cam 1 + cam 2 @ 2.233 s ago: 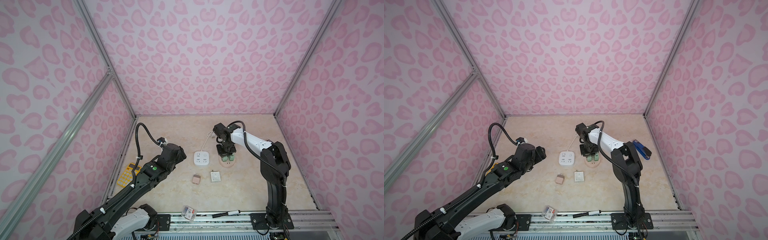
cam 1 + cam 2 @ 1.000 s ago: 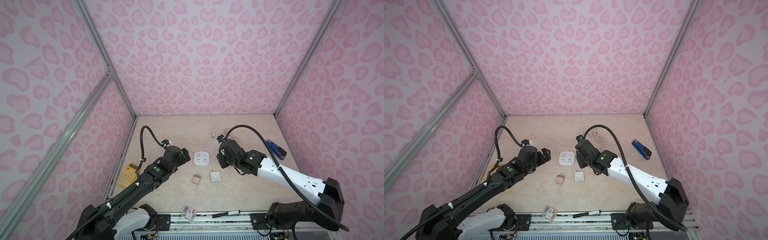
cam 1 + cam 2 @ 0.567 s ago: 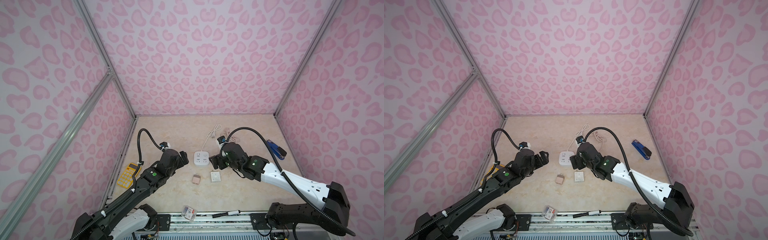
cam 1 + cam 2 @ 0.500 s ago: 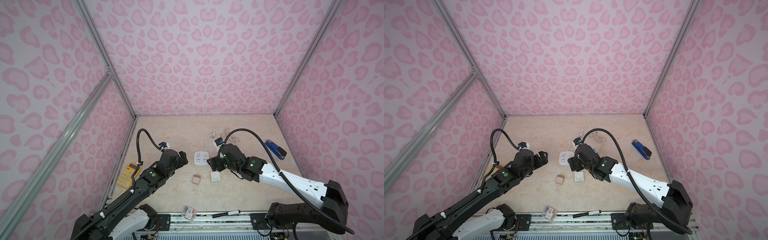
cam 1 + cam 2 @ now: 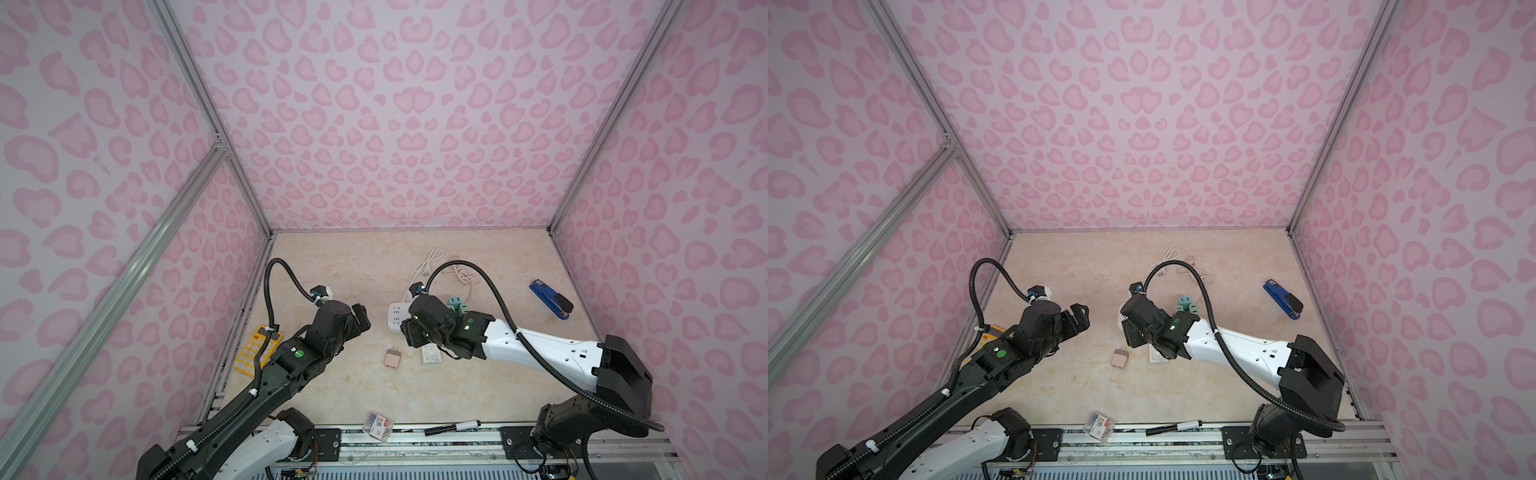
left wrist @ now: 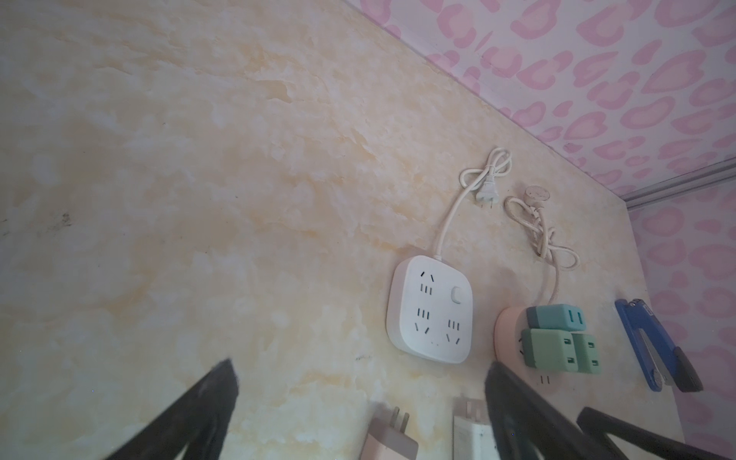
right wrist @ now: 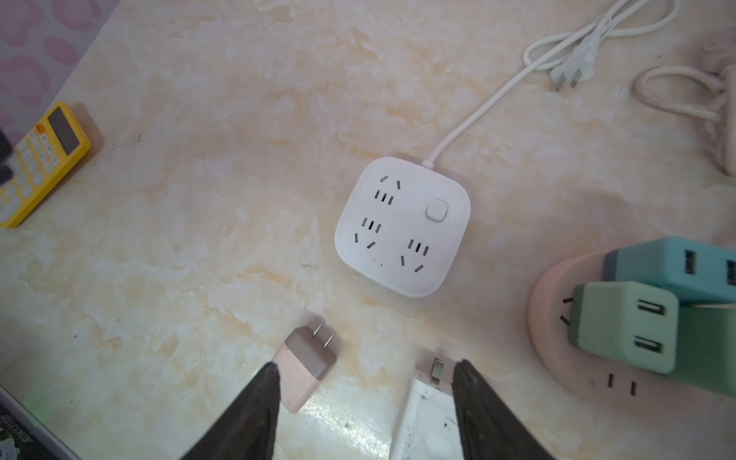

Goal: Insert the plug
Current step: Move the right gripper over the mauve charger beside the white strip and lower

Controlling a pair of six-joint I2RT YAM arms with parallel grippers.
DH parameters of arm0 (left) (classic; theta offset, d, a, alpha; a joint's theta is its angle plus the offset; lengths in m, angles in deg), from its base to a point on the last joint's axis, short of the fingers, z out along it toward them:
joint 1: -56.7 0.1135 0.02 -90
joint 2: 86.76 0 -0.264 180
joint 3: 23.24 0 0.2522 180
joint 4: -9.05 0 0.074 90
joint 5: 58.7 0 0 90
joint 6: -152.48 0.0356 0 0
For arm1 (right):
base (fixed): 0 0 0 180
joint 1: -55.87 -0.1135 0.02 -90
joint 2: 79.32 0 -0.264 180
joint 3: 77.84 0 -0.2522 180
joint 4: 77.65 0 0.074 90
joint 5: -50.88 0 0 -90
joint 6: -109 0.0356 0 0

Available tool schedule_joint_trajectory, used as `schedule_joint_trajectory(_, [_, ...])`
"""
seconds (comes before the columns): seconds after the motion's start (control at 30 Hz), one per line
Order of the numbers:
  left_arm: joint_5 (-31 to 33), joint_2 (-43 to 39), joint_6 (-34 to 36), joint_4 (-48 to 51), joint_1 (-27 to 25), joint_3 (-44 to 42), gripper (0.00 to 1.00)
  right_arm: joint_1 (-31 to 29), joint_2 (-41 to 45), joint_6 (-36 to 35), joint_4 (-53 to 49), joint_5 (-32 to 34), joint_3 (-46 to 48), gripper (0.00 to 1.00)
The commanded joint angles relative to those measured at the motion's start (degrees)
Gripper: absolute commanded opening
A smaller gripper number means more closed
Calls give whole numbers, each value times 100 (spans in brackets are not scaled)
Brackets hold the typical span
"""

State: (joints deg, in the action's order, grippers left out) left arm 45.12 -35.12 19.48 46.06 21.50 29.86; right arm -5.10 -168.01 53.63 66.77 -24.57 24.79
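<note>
Hovering near white power strip (image 7: 402, 227), right end effector (image 7: 366, 368) is standing open between pink charger (image 7: 306, 364) and white charger (image 7: 426, 398); left end effector (image 6: 360, 367) is hanging open.

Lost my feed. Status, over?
Left claw open, empty. Right claw open, empty, above loose pink plug and white plug. White power strip sockets vacant, unobstructed.

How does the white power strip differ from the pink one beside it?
The white power strip is square, every socket empty; the pink power strip is round and carries three teal and green adapters. The pink strip's cord is beige, the other cord white. Both lie flat on the table.
</note>
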Motion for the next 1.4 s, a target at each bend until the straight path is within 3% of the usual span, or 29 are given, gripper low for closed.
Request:
schedule_joint_trajectory(0.0, [19, -92, 21, 247, 65, 61, 99, -24, -250, 295, -332, 1, -90, 75])
schedule_joint_trajectory(0.1, [-7, -292, -15, 273, 109, -23, 99, -94, -543, 307, -343, -150, -241, 80])
schedule_joint_trajectory(0.3, [3, -660, 1, 265, 279, -241, 99, -245, -1117, 405, -265, -653, -569, 72])
schedule_joint_trajectory(0.77, [-239, -752, -6, 75, 409, -381, 99, -397, -2333, -28, -1258, -809, -1625, 68])
schedule_joint_trajectory(1.17, [-421, -560, 3, -108, 418, -325, 99, -502, -2603, -200, -1687, -725, -1804, 67])
schedule_joint_trajectory(1.37, [-482, -498, -6, -124, 418, -302, 99, -497, -2550, -198, -1850, -588, -1751, 61])
